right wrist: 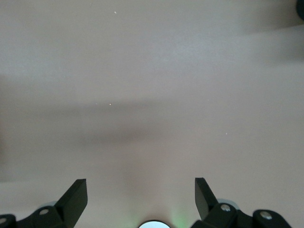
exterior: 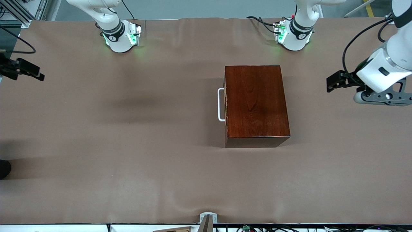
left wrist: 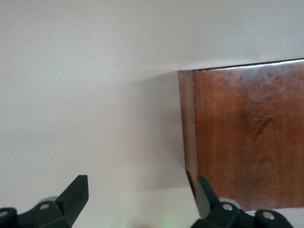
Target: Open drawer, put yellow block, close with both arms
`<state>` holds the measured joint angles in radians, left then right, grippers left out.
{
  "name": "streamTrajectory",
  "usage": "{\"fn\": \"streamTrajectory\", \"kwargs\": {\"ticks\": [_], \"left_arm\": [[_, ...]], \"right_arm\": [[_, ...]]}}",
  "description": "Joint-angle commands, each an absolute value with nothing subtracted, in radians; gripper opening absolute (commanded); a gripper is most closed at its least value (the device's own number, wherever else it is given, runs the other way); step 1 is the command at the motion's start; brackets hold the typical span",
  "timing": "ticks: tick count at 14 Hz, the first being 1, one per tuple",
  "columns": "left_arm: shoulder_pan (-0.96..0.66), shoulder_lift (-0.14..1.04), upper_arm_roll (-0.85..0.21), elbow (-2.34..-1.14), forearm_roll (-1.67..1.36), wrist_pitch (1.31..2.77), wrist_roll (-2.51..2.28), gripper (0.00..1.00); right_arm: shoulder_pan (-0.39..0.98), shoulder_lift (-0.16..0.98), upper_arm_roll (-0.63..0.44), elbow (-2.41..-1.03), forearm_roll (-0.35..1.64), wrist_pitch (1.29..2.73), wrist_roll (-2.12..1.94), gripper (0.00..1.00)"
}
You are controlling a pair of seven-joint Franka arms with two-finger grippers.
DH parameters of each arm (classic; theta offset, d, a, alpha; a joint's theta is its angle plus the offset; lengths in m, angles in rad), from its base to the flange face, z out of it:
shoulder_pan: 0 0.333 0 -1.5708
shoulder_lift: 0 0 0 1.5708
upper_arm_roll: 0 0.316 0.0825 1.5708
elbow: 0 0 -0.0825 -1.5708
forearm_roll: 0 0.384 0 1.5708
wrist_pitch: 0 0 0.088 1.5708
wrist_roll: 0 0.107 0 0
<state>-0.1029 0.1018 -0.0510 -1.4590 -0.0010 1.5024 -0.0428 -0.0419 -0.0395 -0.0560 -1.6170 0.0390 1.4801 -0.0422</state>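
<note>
The glossy dark reddish-brown wooden box (exterior: pixel 256 103) stands mid-table, closer to the left arm's end. Its drawer is pushed in, and the white U-shaped bar handle (exterior: pixel 220 104) faces the right arm's end. The yellow block is out of view. My left gripper (exterior: pixel 333 84) hovers over the table at the left arm's end, clear of the box, open and empty. In the left wrist view the left gripper (left wrist: pixel 141 197) looks down at a corner of the box (left wrist: pixel 247 142). My right gripper (exterior: pixel 35 72) hangs at the right arm's end, open. The right wrist view shows that gripper (right wrist: pixel 141 197) over bare cloth.
A brown cloth (exterior: pixel 128 145) covers the whole table. A dark rounded object (exterior: pixel 4 169) pokes in at the table edge on the right arm's end. A small grey mount (exterior: pixel 207 219) sits at the edge nearest the front camera. Both arm bases (exterior: pixel 120 38) glow green.
</note>
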Motion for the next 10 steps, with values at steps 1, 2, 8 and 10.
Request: {"fn": "streamTrajectory", "kwargs": {"ticks": [1, 2, 8, 10], "left_arm": [[-0.118, -0.093, -0.015, -1.730, -0.020, 1.627, 0.005, 1.00], [-0.117, -0.094, -0.012, -1.730, -0.020, 1.621, 0.005, 1.00], [-0.106, -0.051, 0.003, -1.672, -0.018, 1.618, -0.043, 1.00], [-0.107, -0.051, 0.002, -1.671, -0.017, 1.617, -0.066, 1.00]], "right_arm": [[0.001, -0.041, -0.083, -1.614, 0.049, 1.486, -0.049, 1.00], [0.002, -0.040, -0.083, -1.614, 0.046, 1.493, -0.049, 1.00], [0.002, -0.043, -0.086, -1.618, 0.044, 1.514, -0.051, 1.00], [0.003, -0.048, -0.086, -1.618, 0.040, 1.500, -0.051, 1.00]]}}
